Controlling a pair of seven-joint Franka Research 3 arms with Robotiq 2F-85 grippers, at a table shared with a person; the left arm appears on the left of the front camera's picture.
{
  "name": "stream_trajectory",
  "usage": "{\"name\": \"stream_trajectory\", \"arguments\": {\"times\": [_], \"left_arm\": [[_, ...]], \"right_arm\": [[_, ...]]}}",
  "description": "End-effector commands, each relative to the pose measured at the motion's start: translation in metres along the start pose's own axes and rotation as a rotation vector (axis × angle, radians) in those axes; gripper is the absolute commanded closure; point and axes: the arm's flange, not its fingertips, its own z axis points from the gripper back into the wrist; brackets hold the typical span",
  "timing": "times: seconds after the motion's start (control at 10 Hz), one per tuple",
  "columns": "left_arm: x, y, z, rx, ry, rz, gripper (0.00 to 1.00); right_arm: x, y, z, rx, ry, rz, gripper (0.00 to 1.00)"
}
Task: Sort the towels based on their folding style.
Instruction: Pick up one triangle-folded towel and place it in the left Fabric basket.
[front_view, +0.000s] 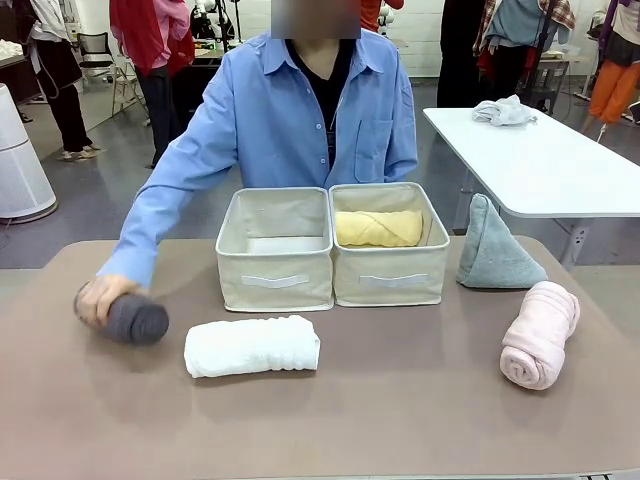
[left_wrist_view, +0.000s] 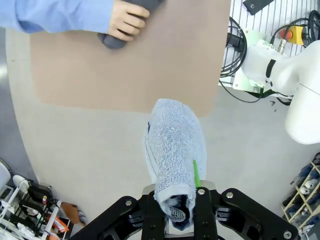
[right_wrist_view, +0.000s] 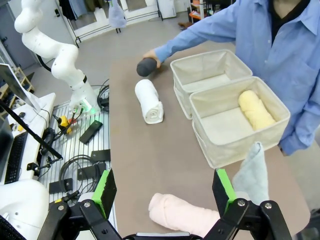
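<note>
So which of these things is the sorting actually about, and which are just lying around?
Part of the job: grey roll, white roll, yellow roll, pink roll, grey-green cone, blue towel, left box, right box.

Just lying about: rag on the far table, cables beside the near one.

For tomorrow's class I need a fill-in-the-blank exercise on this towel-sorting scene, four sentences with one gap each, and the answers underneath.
1. The yellow towel lies in the front view's ____ box.
2. The dark grey towel lies under the person's ____.
3. The left gripper is ____ on the light blue towel.
4. The right gripper hangs ____ above the pink towel.

Missing words: right; hand; shut; open.
</note>
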Motion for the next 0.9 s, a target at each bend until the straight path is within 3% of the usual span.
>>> {"name": "stream_trajectory", "arguments": {"times": [0.0, 0.5, 0.8], "left_arm": [[0.001, -0.002, 0.0, 0.015, -0.028, 0.014, 0.83], [0.017, 0.015, -0.002, 0.011, -0.053, -0.011, 0.83], [0.045, 0.02, 0.007, 0.081, -0.116, -0.032, 0.83]], "right_arm": [[0.001, 0.001, -0.001, 0.003, -0.003, -0.001, 0.0], [0.001, 0.001, -0.001, 0.003, -0.003, -0.001, 0.0], [0.001, 0.001, -0.001, 0.003, -0.003, -0.001, 0.0]]}}
